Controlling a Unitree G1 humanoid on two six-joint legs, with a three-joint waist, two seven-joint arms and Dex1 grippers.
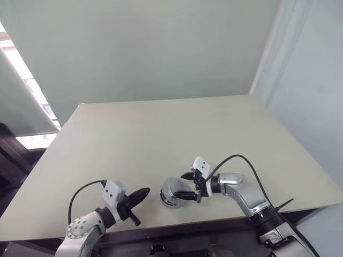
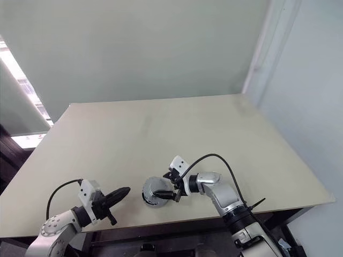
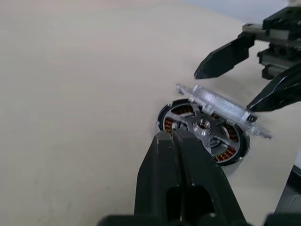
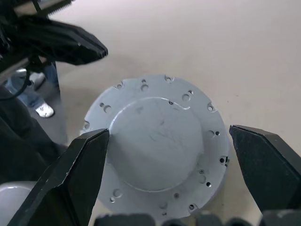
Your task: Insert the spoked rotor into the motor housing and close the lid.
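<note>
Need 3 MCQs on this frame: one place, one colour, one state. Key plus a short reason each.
1. Where is the lid?
A. Tilted over the motor housing
B. At the table's far edge
C. In the left pincer

2. What colour are the housing's windings?
A. Blue
B. Copper-brown
C. White

3. How do the pincers stand?
A. Both open
B. Left open, right shut
C. Left pincer shut, right pincer open

Key: 1 A, the lid leans above the housing in the left wrist view. 2 B, copper-brown coils ring the silvery centre. 3 C, the left fingers meet; the right fingers flank the lid.
</note>
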